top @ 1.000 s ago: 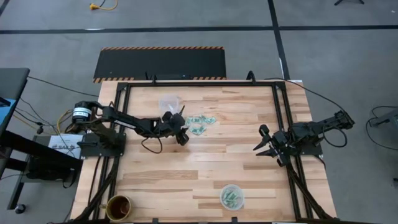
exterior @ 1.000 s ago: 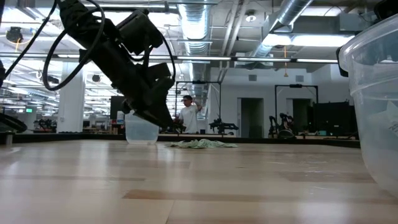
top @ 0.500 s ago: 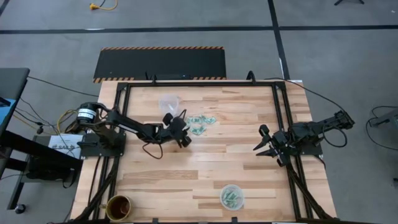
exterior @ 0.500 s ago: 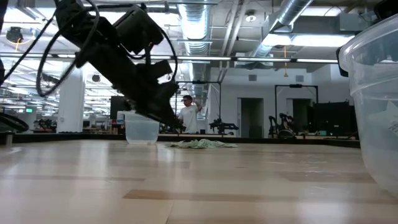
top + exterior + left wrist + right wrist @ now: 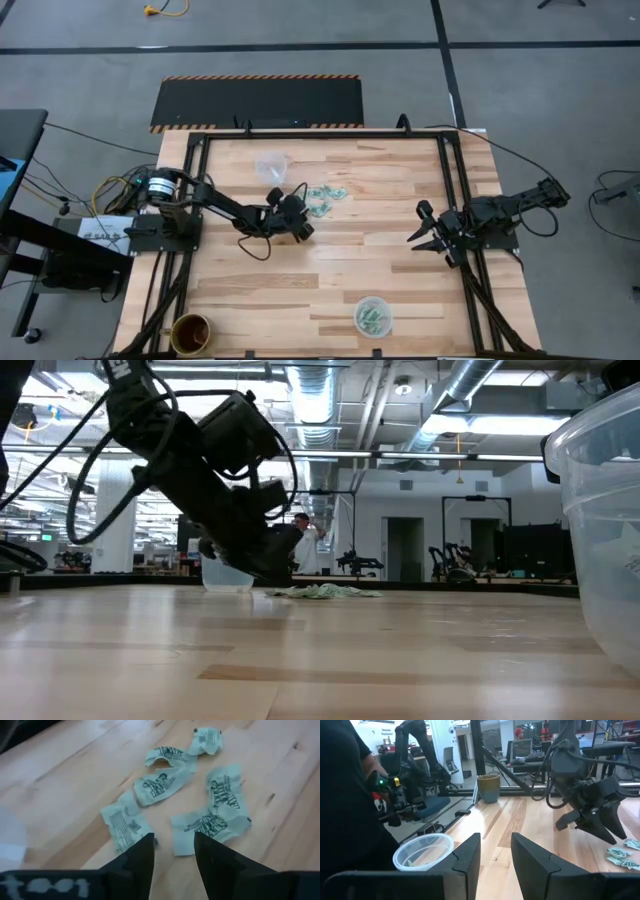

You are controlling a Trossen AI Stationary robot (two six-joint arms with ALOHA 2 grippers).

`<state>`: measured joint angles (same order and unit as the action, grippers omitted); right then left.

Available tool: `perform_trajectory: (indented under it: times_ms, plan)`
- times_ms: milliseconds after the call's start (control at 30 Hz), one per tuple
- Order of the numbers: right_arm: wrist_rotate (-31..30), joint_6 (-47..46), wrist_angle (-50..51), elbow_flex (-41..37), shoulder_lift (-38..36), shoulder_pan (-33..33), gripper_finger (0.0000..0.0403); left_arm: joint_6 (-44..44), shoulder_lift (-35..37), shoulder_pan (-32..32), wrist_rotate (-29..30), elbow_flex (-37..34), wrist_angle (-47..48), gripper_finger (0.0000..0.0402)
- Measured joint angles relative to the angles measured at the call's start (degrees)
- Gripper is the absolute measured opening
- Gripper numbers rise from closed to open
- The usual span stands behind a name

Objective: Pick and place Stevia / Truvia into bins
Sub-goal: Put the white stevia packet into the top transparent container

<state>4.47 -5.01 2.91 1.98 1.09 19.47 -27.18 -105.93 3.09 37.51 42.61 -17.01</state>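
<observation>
Several pale green and white sweetener packets (image 5: 162, 786) lie loose on the wood, far of the table's middle (image 5: 322, 198). My left gripper (image 5: 173, 851) is open just short of them, low over the table (image 5: 272, 568), fingers pointing at the pile. One clear cup (image 5: 272, 165) stands upright beyond the gripper, toward the far edge. The other clear cup (image 5: 373, 316) stands near the near edge with packets inside; it also shows in the right wrist view (image 5: 423, 851). My right gripper (image 5: 495, 851) is open and waits at the table's right side (image 5: 428, 236).
A brown, dark-rimmed cup (image 5: 190, 333) stands at the near-left corner. Black frame rails (image 5: 452, 190) run along the table's sides. Bare wood (image 5: 340, 260) lies between the packets and the near cup. A person shows far off in the room behind (image 5: 298, 545).
My left arm has reached farther toward the table's right and sunk lower, bringing its gripper down close to the table beside the packets. The packets and both cups have stayed where they were.
</observation>
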Motion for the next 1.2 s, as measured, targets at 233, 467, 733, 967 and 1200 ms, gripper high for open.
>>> perform_trajectory:
  times_ms: [233,467,733,967,1200]
  plan:
    - [0.02,0.01,-0.02,0.02,0.03,0.01,0.0102,1.13,-2.07,0.21,0.98,3.81,3.32,0.013]
    - [0.0,0.01,0.01,0.0,0.05,-0.01,0.0102,5.45,-2.1,1.09,5.07,6.24,6.93,0.013]
    - [0.0,-0.01,0.01,0.02,0.05,0.01,0.0102,1.3,-2.1,1.03,5.34,6.21,11.27,0.013]
    - [0.0,-0.01,0.01,0.02,0.05,0.01,0.0102,-4.69,-2.1,-0.27,4.36,6.21,14.77,0.013]
    - [0.0,0.0,0.01,0.02,0.05,0.01,0.0102,-4.6,-1.93,-3.49,-1.63,6.25,14.31,0.013]
